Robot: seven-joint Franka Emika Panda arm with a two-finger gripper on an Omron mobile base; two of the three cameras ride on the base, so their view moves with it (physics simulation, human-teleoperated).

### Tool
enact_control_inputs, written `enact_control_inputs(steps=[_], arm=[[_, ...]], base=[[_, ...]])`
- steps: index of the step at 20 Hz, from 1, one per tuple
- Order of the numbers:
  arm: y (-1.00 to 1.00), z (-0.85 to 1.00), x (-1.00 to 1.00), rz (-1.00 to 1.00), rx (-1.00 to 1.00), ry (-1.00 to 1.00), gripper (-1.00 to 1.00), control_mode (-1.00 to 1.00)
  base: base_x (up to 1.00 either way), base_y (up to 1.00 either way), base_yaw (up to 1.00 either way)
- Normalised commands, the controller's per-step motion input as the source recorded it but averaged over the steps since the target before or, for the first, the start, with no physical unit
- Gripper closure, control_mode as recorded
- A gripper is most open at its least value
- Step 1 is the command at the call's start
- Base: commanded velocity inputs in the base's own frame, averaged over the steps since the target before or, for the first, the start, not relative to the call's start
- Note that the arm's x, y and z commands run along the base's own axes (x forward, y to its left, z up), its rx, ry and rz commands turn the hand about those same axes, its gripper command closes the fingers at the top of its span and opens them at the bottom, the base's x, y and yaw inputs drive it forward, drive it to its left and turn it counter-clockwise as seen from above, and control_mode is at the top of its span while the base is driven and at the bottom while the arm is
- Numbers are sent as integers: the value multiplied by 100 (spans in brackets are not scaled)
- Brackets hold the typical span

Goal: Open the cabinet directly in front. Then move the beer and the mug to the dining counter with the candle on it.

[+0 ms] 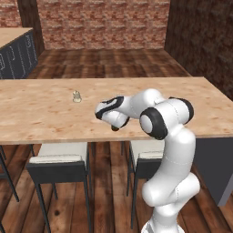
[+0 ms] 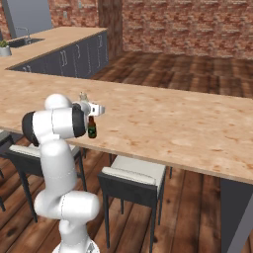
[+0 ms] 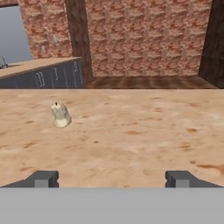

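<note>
While the beer [image 2: 92, 127] stands upright on the near edge of the dining surface [image 2: 163, 123], just beside the arm's elbow joint in the right base view, the claw [image 3: 112, 179] sits right above it with its jaws spread wide, nothing between them

- hand view: two dark fingertips [image 3: 43, 179] far apart at the bottom, bare wood grain between them; bottle itself isn't visible from that camera
- claw [image 2: 99, 109] in right base view: pale hand body over the bottle cap; can't tell if it touches the cap
- left base view: wrist and claw [image 1: 116, 127] low over the near part of the surface; bottle hidden behind the arm
- candle [image 1: 77, 96]: small, whitish, upright on the same surface, further in than the bottle and off to the left of the claw; near it, apart from it
- candle [image 3: 61, 116] sits upper left in hand view, well clear of the fingers
- cream-cushioned chairs [image 1: 59, 159] tucked under the near edge of the surface
- behind: dark cabinets [image 2: 74, 59] under a second wood worktop, brick wall [image 1: 102, 22], plank floor
</note>
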Motion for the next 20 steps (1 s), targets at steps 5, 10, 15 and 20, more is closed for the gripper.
enact_control_inputs(steps=[5,10,15,20], arm=[[0,67,0,0,0,3,-100,-100],[-20,100,-55,-2,0,2,-100,-100],[-48,100,-100,-3,3,1,-100,-100],[-49,100,-100,-2,5,9,-100,-100]], base=[[0,0,0],[0,0,0],[0,0,0],[0,0,0]])
